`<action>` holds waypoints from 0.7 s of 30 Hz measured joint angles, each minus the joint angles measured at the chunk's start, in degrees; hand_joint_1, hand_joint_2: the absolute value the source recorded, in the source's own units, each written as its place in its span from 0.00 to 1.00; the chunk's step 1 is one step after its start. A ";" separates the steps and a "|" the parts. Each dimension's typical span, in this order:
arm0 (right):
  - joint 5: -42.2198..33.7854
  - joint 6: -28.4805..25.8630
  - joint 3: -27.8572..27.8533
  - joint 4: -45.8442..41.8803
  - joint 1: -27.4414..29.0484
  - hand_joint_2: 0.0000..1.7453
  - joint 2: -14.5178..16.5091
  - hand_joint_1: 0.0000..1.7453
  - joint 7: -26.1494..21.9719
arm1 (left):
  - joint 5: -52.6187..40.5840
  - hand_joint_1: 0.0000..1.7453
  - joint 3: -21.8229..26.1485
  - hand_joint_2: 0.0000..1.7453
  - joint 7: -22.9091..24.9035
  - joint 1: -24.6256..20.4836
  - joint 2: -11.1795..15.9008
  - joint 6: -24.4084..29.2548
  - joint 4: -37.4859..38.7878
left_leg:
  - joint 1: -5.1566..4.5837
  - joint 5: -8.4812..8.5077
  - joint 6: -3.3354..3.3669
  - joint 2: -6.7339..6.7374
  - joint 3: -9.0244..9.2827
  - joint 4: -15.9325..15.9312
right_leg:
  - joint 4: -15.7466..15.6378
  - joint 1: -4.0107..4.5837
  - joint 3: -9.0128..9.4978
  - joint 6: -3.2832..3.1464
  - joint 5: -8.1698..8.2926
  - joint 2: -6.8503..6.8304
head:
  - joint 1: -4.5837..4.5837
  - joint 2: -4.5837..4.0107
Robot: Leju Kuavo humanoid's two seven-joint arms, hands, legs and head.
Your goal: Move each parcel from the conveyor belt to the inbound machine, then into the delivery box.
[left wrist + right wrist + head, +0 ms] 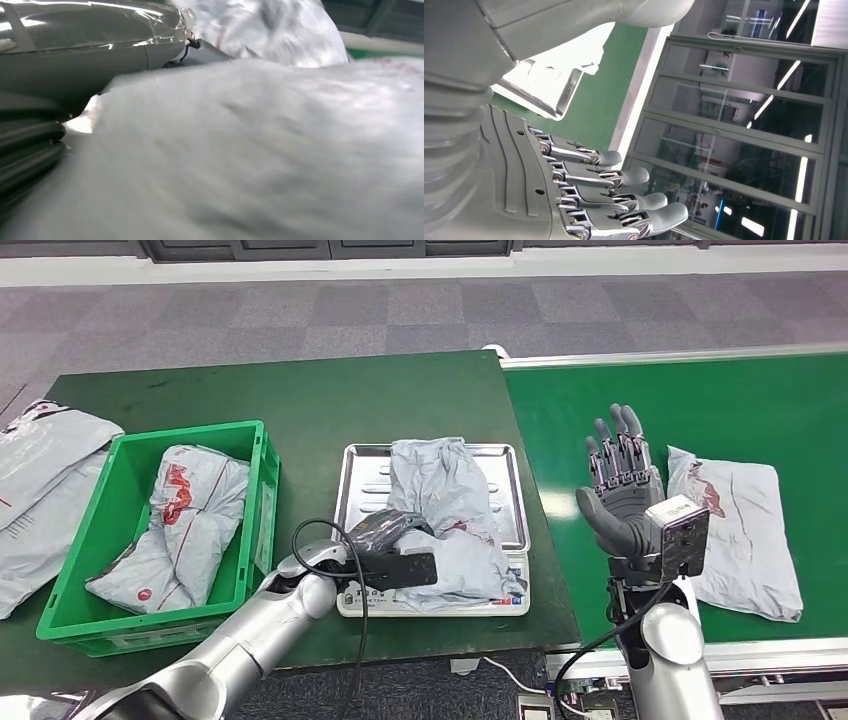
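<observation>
Grey plastic parcel (pixel 445 515) lies crumpled on the steel tray (pixel 430 454) of the inbound machine, mid-tabletop. Left robot hand (pixel 385 535) rests against its near edge; whether its fingers are clamped on the bag I cannot tell, the wrist view being blurred. Right robot hand (pixel 620 480) is raised over the conveyor belt (pixel 700 400), fingers apart and straight, holding nothing. Second parcel (pixel 740 525) waits on the belt just beside it. Green delivery box (pixel 255 455) to the left already holds one parcel (pixel 175 525). Risk: slack film slips from a shallow grip, or snags the tray rim.
</observation>
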 joint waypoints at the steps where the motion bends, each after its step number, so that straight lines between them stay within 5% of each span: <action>1: 0.07 0.05 0.00 0.05 -0.08 1.00 -0.09 0.00 0.10 | 1.39 1.00 0.78 1.00 -0.01 0.66 0.04 -0.28 -0.99 | 0.01 0.00 0.00 0.00 -0.02 0.00 | 0.00 0.01 -0.01 0.00 0.00 0.00 | 0.01 0.00; 21: 0.27 -1.33 0.00 1.04 -0.56 1.00 -0.75 0.00 2.45 | 25.45 1.00 7.35 1.00 -0.44 7.08 3.22 -11.91 -20.55 | 0.02 0.01 -0.01 -0.01 -0.39 0.00 | 0.02 0.02 -0.44 -0.02 -0.02 0.02 | 0.01 0.00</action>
